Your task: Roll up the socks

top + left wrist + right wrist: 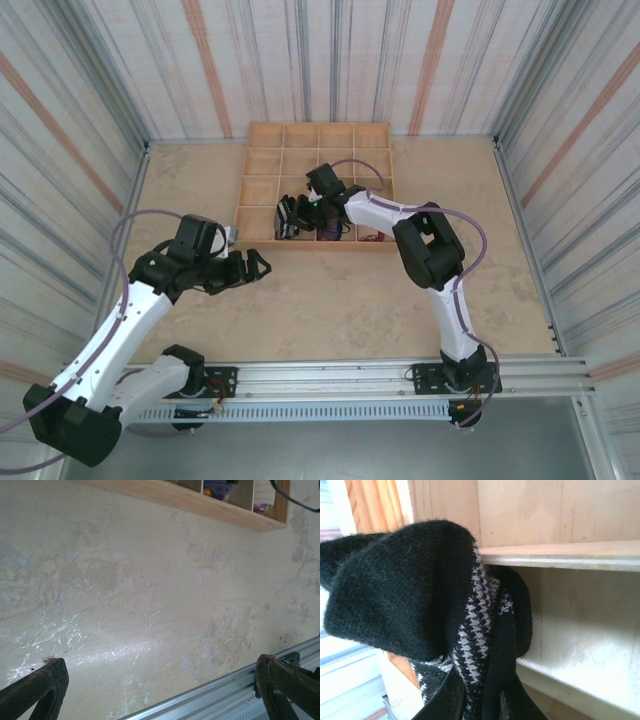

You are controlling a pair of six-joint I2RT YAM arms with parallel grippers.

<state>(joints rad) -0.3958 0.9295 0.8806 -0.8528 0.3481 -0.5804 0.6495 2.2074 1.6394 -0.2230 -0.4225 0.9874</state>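
— Where's the striped sock point(420, 590)?
— It's bunched up, fuzzy black knit with flecked white bands, against a smooth plywood divider of the gridded tray point(265, 137). The right gripper point(482, 705) pinches it, jaws almost closed on the fabric.
— And the left gripper point(160, 690)?
— Spread wide and holding nothing, above the mottled beige table point(150, 580).

Robot test cell: striped walls point(70, 120) enclose a table point(330, 300) with a mounting rail point(340, 375).
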